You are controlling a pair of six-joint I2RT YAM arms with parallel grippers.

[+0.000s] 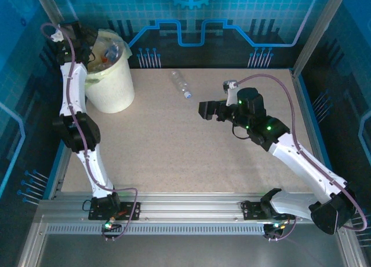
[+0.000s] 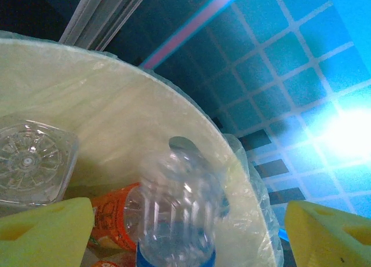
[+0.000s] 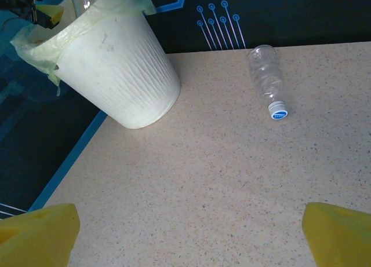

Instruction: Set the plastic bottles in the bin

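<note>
**One bottle going in, one lying on the counter**

The left gripper point(image 2: 188, 223) hangs over the bin point(image 1: 114, 88), fingers spread wide, with a blue-labelled bottle point(image 2: 177, 215) loose between them and inside the rim. It should lift straight up to avoid snagging the bag liner point(image 3: 35, 44). The right gripper point(image 3: 188, 238), wide open and empty, hovers above the counter point(image 1: 174, 157), facing the clear bottle point(image 3: 268, 79) lying on its side, well apart from the bin. That bottle is best gripped across its body and squeezed gently, since thin plastic probably slips.

Speckled beige table point(image 1: 191, 157), bin point(image 1: 113, 90) and one bottle point(image 1: 179, 84) (on its side)
</note>
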